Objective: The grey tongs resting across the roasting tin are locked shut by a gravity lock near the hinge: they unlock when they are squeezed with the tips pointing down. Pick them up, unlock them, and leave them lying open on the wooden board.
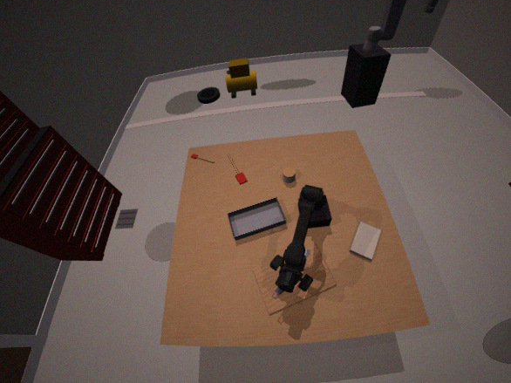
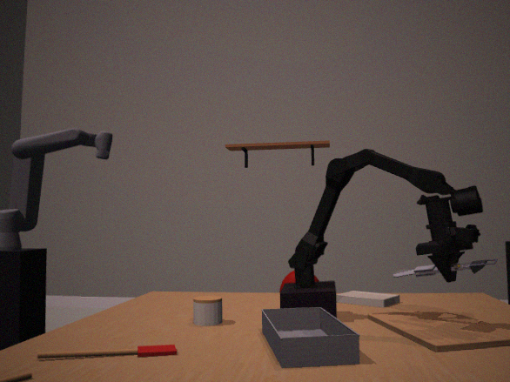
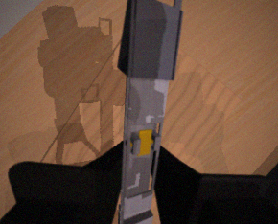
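The grey tongs [image 1: 277, 292] [image 2: 402, 273] [image 3: 146, 98] are held in the air above the wooden board [image 1: 263, 286] [image 2: 418, 331] [image 3: 203, 88]. Their arms look close together. They are tilted a little in the exterior view, with the pale tips at the left slightly lower than the end with the dark block. My gripper [image 2: 451, 272] [image 3: 139, 144] points down and is shut on the tongs near a yellow piece [image 3: 145, 143]. The fingers partly hide the tongs. The roasting tin [image 1: 257, 221] [image 2: 322, 349] has nothing across it.
A lidded canister [image 1: 289, 177] [image 2: 207, 312] stands behind the tin in the top view. A pale block [image 1: 365, 240] [image 2: 367, 298] lies beyond the arm's base. Two red-ended tools [image 1: 241, 178] [image 1: 194, 156] lie at the table's far left.
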Available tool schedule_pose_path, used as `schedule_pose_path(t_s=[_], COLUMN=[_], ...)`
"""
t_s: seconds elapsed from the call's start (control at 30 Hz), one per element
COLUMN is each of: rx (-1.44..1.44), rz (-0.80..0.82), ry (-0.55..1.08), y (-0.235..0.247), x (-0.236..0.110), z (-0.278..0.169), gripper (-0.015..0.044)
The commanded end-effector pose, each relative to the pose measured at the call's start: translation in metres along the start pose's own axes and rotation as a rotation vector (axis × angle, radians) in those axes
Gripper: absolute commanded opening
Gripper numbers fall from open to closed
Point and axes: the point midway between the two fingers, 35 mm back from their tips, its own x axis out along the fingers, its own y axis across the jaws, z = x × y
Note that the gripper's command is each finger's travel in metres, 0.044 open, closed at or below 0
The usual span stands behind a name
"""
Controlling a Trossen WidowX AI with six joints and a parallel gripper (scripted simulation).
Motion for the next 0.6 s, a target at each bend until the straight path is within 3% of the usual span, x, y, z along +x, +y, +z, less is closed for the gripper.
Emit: schedule_pose_path(t_s=[0.0, 0.57], rx=[-0.018, -0.049], rz=[-0.007, -0.014], ry=[-0.071, -0.375], y=[0.0021, 0.0092], x=[-0.0003, -0.0059], z=[0.0029, 0.0105], gripper=[-0.0150, -0.0150])
